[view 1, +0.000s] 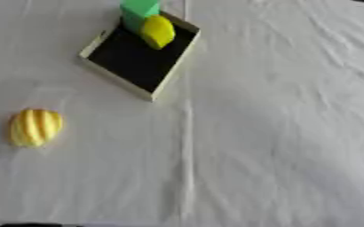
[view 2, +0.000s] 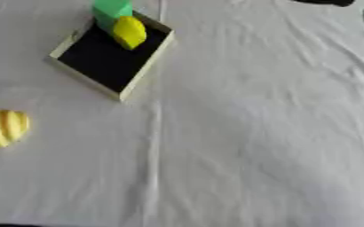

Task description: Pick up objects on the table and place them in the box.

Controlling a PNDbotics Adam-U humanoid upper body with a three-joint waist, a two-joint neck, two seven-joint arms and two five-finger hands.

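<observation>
Left eye view shows no robot hand, so I cannot tell how the hands are. Far away sits a box [view 1: 115,77] holding a green block [view 1: 138,11] and a yellow lump [view 1: 158,32]. On the white cloth [view 1: 278,133], a yellow ridged fruit [view 1: 34,127] lies well apart, at the left.

Ribbed yellow fruit [view 1: 35,127] left of box [view 1: 116,81] with green block [view 1: 139,12], yellow piece [view 1: 158,31].
</observation>
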